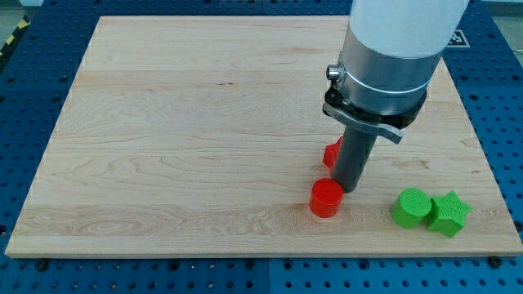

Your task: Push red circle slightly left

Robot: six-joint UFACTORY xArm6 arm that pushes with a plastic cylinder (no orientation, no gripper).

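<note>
The red circle (326, 198) is a short red cylinder on the wooden board (180, 139), right of centre near the view's bottom. My tip (351, 189) stands just right of it, touching or almost touching its upper right side. A second red block (333, 153) lies just above the circle, partly hidden behind the rod, so its shape is unclear.
A green circle (410, 207) and a green star (449, 214) sit side by side, touching, at the bottom right of the board. The arm's wide grey and white body (392, 49) hangs over the board's top right. A blue perforated table surrounds the board.
</note>
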